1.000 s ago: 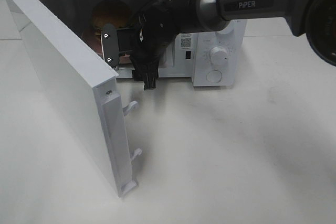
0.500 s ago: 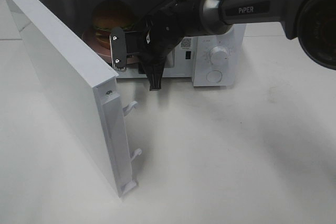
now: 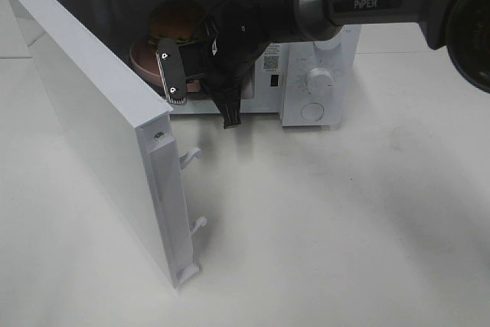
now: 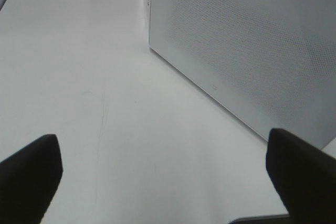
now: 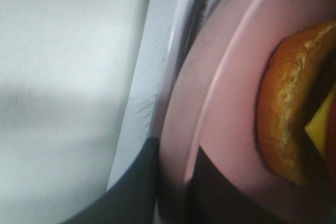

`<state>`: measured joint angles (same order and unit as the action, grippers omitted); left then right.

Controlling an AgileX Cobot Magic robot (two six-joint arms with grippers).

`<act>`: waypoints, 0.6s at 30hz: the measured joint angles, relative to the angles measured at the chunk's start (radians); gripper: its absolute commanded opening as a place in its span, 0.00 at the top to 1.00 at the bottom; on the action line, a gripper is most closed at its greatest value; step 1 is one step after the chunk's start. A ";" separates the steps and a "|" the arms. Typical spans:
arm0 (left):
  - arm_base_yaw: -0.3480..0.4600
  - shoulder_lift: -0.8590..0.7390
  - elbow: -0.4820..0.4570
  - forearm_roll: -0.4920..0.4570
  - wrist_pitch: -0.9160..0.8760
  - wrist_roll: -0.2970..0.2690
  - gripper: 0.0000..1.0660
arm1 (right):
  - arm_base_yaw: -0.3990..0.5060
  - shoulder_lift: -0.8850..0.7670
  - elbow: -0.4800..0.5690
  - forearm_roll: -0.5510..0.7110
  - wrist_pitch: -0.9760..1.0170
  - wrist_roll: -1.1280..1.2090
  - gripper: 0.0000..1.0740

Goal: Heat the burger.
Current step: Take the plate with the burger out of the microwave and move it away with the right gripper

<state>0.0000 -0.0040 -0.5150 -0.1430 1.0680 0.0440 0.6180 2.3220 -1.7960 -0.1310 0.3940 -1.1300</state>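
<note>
Burger (image 3: 178, 19) seen on pink plate (image 3: 144, 60) inside cavity of open microwave (image 3: 321, 82). Plate rim pinched by right end effector (image 3: 174, 74), fingers nearly closed. Left end effector (image 4: 165, 166) spread wide, empty, above bench (image 3: 344, 212). Step judged: plate handled at cavity mouth; loading or withdrawal cannot be told. Next move: plate to be kept level, door (image 3: 99, 112) to be cleared.

Pink plate (image 3: 144, 63) inside open white microwave (image 3: 318, 82) on table (image 3: 344, 227).

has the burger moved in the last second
Yes: the burger sits slightly further right, away from the open door and toward the microwave's dials.
</note>
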 measured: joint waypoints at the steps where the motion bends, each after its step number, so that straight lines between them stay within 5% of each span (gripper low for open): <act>1: 0.000 0.000 0.000 0.000 0.000 0.000 0.08 | 0.000 0.000 0.000 0.000 0.000 0.000 1.00; 7: 0.000 0.000 0.000 0.000 0.000 0.000 0.08 | 0.000 -0.034 0.003 0.094 0.087 -0.131 1.00; 18: 0.000 0.000 0.000 0.000 0.000 0.000 0.08 | -0.004 -0.132 0.165 0.123 0.036 -0.249 1.00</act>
<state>0.0000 -0.0040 -0.5150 -0.1430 1.0680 0.0440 0.6140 2.1900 -1.6310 -0.0080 0.4300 -1.3790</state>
